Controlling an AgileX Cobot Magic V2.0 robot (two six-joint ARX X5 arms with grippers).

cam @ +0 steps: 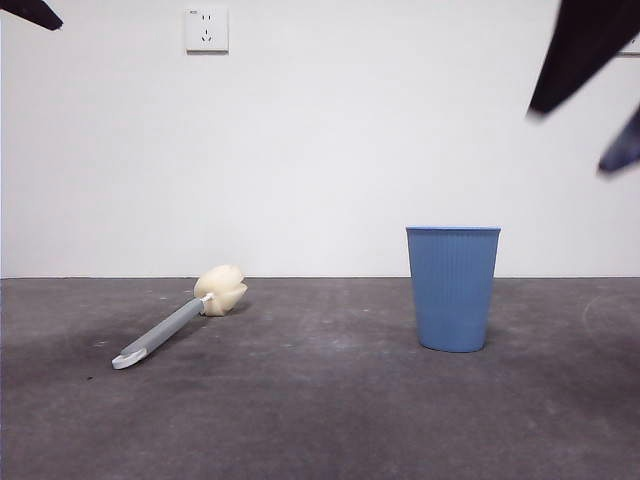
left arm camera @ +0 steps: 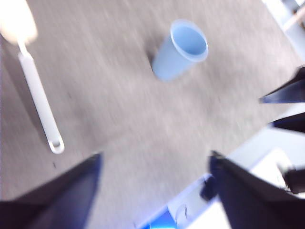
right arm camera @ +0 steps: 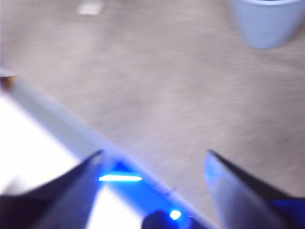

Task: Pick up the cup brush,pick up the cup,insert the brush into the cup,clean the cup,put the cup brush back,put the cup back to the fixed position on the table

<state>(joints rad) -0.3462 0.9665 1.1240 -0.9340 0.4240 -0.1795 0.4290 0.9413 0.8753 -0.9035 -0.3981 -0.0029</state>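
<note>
- Cup point(cam: 453, 288) upright on the surface point(cam: 320, 410), brush point(cam: 180, 318) lying well to its side.
- Left gripper point(left arm camera: 155, 164) up high, jaws spread, holding nothing.
- Right gripper point(right arm camera: 152, 160) likewise, near the cup.

Even, soft light fills the front view, where the cup point(cam: 453, 288) and cup brush point(cam: 180, 316) stand sharp, casting faint shadows on the table point(cam: 320, 410). The right wrist view is heavily smeared by motion blur; the brush's sponge head glares white, and blue glare streaks the right wrist view.
</note>
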